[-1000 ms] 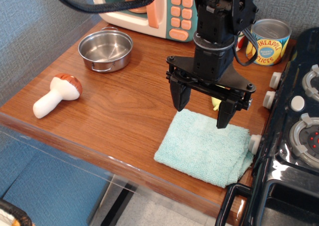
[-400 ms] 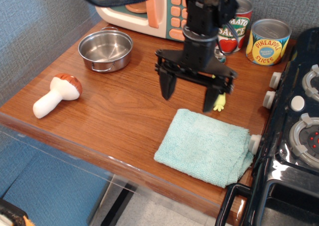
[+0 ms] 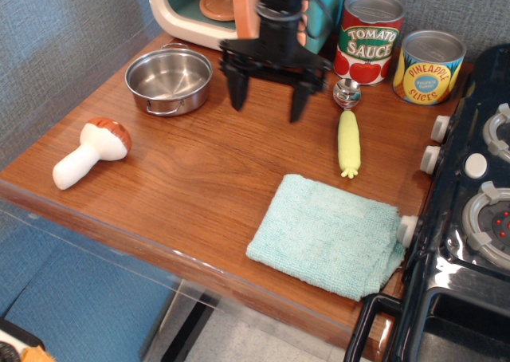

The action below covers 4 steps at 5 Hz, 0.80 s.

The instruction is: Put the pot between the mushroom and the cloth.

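The shiny steel pot (image 3: 169,80) stands at the back left of the wooden table, empty, with a wire loop handle facing the front. The mushroom (image 3: 90,151), white stem and reddish-brown cap, lies at the front left. The teal cloth (image 3: 327,234) lies flat at the front right. My gripper (image 3: 267,103) is open and empty, fingers pointing down, hovering just right of the pot and above the table's back middle. The arm above it hides part of the toy microwave.
A toy microwave (image 3: 199,11) stands behind the pot. A tomato sauce can (image 3: 369,39) and a pineapple can (image 3: 430,65) stand at the back right. A yellow-handled scoop (image 3: 347,135) lies between cans and cloth. A black toy stove (image 3: 470,210) borders the right edge.
The gripper has moved from above the cloth's back edge leftward and toward the back, ending beside the pot. It stayed open. The scoop, hidden before, is now uncovered.
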Each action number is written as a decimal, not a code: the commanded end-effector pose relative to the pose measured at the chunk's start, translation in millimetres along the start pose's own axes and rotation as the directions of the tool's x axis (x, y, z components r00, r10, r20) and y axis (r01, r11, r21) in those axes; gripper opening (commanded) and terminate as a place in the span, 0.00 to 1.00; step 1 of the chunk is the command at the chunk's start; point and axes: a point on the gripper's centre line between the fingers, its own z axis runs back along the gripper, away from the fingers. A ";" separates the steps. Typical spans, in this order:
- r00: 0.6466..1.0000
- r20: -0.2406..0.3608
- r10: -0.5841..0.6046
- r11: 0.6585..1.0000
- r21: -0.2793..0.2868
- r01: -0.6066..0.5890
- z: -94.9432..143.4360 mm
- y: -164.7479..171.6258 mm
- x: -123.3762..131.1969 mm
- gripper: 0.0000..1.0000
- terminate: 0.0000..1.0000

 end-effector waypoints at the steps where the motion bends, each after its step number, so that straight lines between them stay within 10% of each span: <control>1: 0.990 0.099 0.100 0.995 0.018 -0.102 24.9 61.7 43.0 1.00 0.00; 4: 0.988 0.032 0.149 0.988 0.041 -0.150 -9.9 87.4 43.8 1.00 0.00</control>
